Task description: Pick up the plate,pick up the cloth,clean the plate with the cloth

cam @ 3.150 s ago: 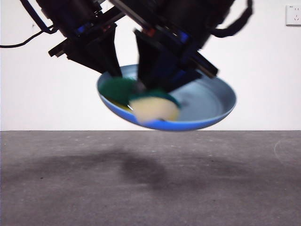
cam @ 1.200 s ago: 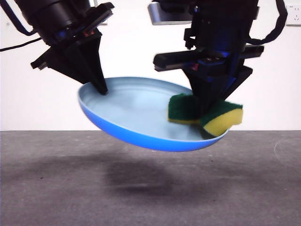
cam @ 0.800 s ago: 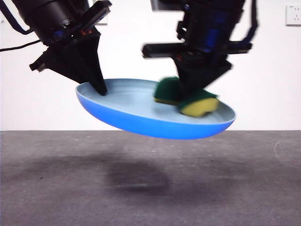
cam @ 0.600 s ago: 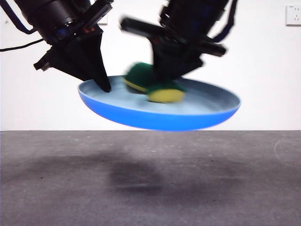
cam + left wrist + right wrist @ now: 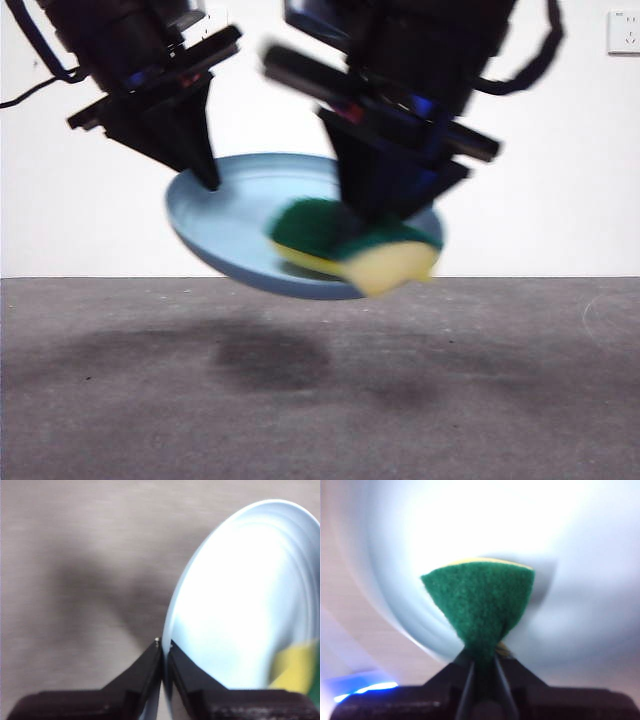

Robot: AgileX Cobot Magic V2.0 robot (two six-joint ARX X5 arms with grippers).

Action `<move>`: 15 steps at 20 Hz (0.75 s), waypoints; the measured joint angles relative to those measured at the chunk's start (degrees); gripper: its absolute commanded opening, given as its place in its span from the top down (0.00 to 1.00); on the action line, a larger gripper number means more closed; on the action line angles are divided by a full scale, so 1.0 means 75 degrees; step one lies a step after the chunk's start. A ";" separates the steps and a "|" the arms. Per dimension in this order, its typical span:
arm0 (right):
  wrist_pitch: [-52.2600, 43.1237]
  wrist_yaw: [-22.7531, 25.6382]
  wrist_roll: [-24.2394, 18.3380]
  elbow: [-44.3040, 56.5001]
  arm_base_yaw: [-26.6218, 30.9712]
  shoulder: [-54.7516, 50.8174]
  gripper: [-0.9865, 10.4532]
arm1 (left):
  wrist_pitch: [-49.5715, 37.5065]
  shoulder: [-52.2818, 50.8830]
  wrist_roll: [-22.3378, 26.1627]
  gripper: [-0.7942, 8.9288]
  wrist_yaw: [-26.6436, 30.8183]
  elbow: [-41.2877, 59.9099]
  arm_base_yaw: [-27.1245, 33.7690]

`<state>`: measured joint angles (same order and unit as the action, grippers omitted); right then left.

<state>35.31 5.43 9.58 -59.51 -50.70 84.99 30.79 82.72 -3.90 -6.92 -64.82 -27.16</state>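
Your left gripper (image 5: 163, 647) is clenched on the rim of the plate (image 5: 235, 225), holding it tilted in the air above the table (image 5: 320, 400). Your right gripper (image 5: 482, 667) pinches the cloth (image 5: 480, 605), whose green face presses into the plate's hollow just ahead of its jaws.

1. The left gripper (image 5: 163, 655) has matte black jaws that taper to thin wedge tips, with a small pale speck at one tip.
2. The right gripper (image 5: 482, 672) is likewise black.
3. Blue and red accents and looping black cables sit above the pincers.
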 measured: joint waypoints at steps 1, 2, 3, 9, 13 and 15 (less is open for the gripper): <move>0.0111 0.0597 -0.0020 0.0000 0.0012 0.0000 0.93 | 0.0003 0.0000 0.0067 0.93 0.0245 0.0000 0.0073; 0.0149 0.1043 -0.0023 0.0000 0.0020 0.0000 0.93 | 0.0035 0.0000 0.0134 0.93 0.0423 0.0000 0.0143; 0.0140 0.1314 -0.0026 0.0000 0.0020 -0.0015 0.93 | 0.0114 0.0017 0.0245 0.93 0.0589 0.0000 0.0230; 0.0128 0.1472 -0.0020 0.0000 0.0012 -0.0361 0.93 | 0.0277 0.0635 0.0455 0.93 0.0723 -0.0003 0.0577; 0.0125 0.1489 -0.0020 0.0000 0.0012 -0.0589 0.93 | 0.0189 0.1367 0.0463 0.93 0.0723 -0.0003 0.0813; 0.0140 0.1492 -0.0020 0.0000 0.0012 -0.0632 0.93 | 0.0079 0.1679 0.0460 0.93 0.0688 -0.0003 0.0915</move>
<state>36.36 16.62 9.43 -59.51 -50.61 80.25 31.38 95.31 -0.45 -1.76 -64.84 -20.29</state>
